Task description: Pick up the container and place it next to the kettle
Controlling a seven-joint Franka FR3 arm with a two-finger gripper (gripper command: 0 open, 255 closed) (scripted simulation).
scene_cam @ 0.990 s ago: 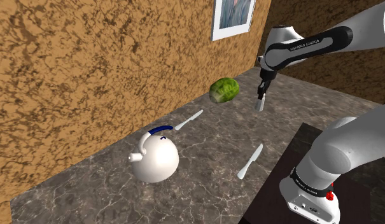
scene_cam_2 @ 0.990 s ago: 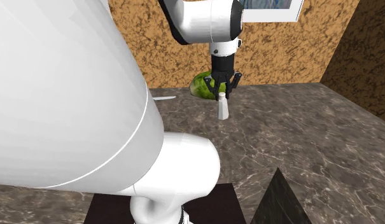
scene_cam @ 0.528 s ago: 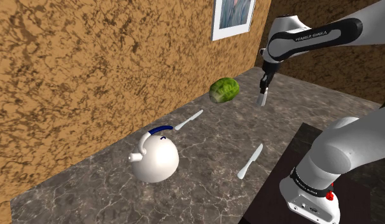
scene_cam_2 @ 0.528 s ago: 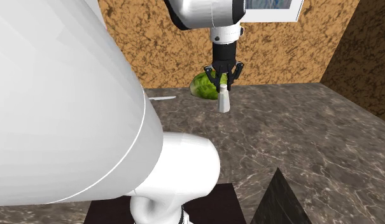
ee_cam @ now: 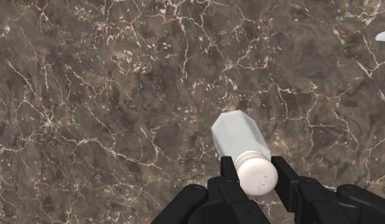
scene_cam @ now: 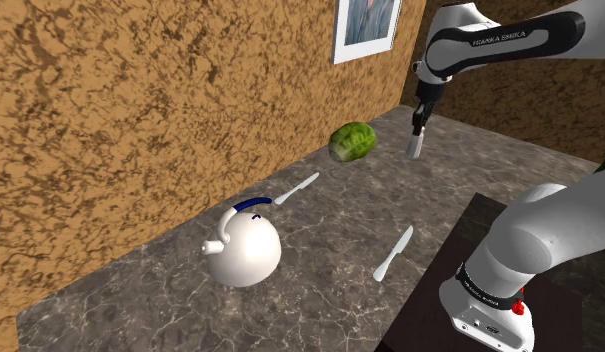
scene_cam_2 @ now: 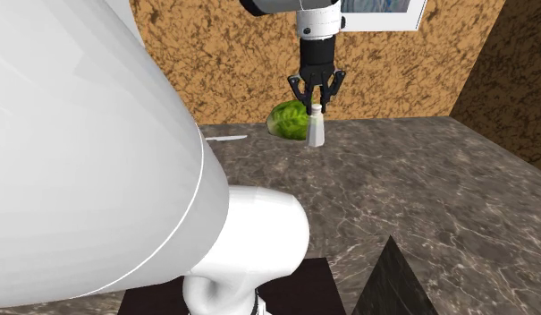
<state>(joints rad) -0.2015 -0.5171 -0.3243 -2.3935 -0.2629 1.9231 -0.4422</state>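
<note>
A small white container [ee_cam: 243, 147], shaped like a shaker with a round cap, hangs in the air above the dark marble counter. My gripper [ee_cam: 256, 175] is shut on its cap end, fingers clasping both sides. In the shoulder view the gripper [scene_cam: 421, 118] holds the container [scene_cam: 415, 145] high over the counter's far end, to the right of a green lettuce-like ball. The second exterior view has the container [scene_cam_2: 316, 131] dangling from the gripper [scene_cam_2: 316, 100] in front of that ball. The white kettle [scene_cam: 244, 246] with a blue handle stands on the counter at the shoulder view's left, far from the gripper.
The green ball [scene_cam: 352, 141] rests by the brown wall. Two pale knives lie on the counter, one [scene_cam: 296, 188] near the kettle and one [scene_cam: 394, 252] near the front edge. A framed picture [scene_cam: 367, 25] hangs on the wall. My stand [scene_cam: 490, 300] is at the lower right.
The gripper has risen with the container in it, lifting it higher above the counter. Kettle, knives and green ball have not moved.
</note>
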